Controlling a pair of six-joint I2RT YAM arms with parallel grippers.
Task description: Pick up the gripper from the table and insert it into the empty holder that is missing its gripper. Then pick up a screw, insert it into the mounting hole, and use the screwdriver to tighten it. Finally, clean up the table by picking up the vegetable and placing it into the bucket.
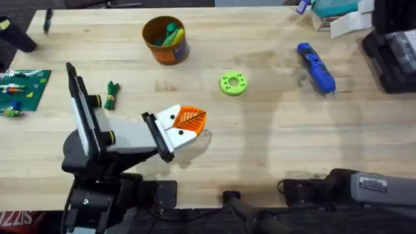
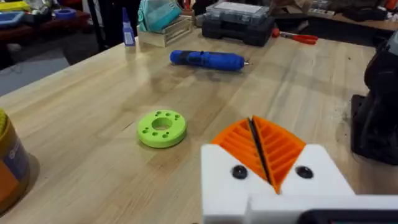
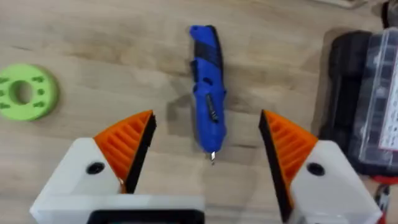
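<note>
The left end effector [image 1: 190, 121] hangs well above the table [image 1: 273, 136] near its middle, orange pads pressed together, clenched on nothing. The right end effector [image 3: 208, 146] is released, its fingers spread wide above the blue screwdriver [image 3: 208, 93], which lies flat on the table's right side. The dark green vegetable [image 1: 111, 95] lies left of centre. The bucket [image 1: 166, 39] stands farther back. A bright green ring disc [image 1: 233, 83] rests mid-table.

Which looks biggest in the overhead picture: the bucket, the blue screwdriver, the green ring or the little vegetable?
1. bucket
2. screwdriver, longer but thinner, so close to the bucket
3. green ring
4. vegetable, about level with the ring, hard to separate
</note>
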